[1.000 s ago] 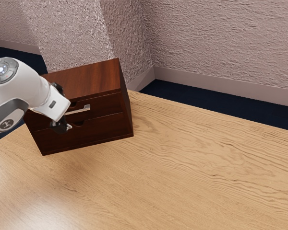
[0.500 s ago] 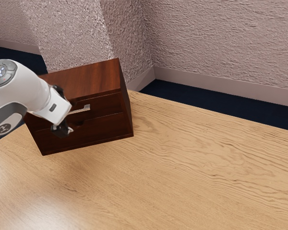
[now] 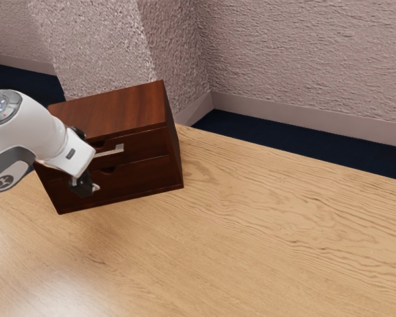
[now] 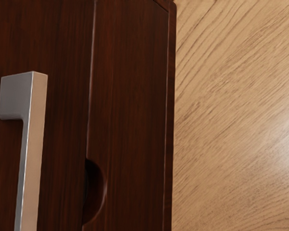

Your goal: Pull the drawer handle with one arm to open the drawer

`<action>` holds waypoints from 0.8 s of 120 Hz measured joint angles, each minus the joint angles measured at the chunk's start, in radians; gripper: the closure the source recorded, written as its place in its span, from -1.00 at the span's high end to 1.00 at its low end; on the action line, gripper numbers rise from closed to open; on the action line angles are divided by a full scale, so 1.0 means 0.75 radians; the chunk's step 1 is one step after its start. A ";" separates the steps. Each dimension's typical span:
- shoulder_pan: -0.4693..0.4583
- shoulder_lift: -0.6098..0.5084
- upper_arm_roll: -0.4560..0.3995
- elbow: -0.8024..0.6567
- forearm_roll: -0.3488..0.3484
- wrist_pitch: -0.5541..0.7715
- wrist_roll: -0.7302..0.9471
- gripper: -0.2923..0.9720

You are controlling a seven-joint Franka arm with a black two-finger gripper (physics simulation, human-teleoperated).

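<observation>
Found the cabinet [image 3: 119, 112] on the table [image 3: 264, 224], at the exterior view's left, before the wall [image 3: 297, 53]; the gripper [image 3: 84, 187] just before its lower drawer [image 3: 142, 173], below the handle [image 3: 111, 151].

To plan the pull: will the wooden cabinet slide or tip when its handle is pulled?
The cabinet probably will not tip: it looks squat and wide. It may slide: nothing visibly holds it on the smooth table.

The drawer cabinet [image 3: 129, 115] is showing dark reddish-brown wood grain, its handle [image 4: 32, 144] gleaming silver-grey. Beneath the cabinet the table [image 3: 264, 231] is displaying pale oak with wavy grain; behind it the wall [image 3: 303, 53] is looking pinkish-grey and stippled.
</observation>
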 joint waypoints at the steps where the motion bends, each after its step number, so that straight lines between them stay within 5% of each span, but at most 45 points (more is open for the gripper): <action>1: -0.001 0.000 0.001 0.002 0.000 0.000 -0.001 0.54; 96: -0.173 -0.028 0.186 0.057 0.069 0.050 -0.049 0.49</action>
